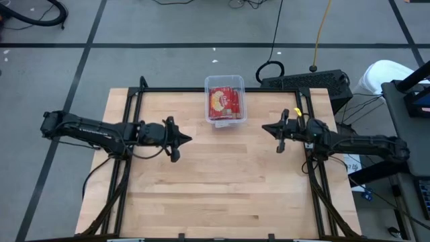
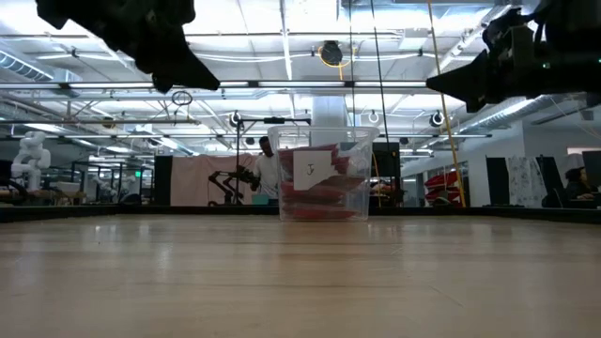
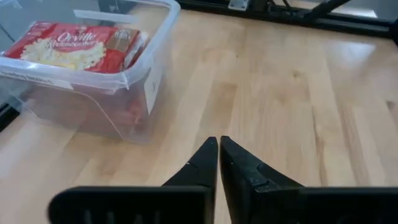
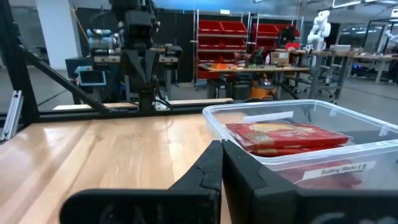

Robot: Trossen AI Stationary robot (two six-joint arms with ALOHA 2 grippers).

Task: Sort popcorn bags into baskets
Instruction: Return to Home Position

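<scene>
The left end effector and right end effector are hovering pinched together and empty, near the basket of popcorn bags. Swinging inward risks clipping it.

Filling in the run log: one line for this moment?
popcorn bags: in tub | left tool: shut, empty, raised | right tool: shut, empty, raised
</scene>
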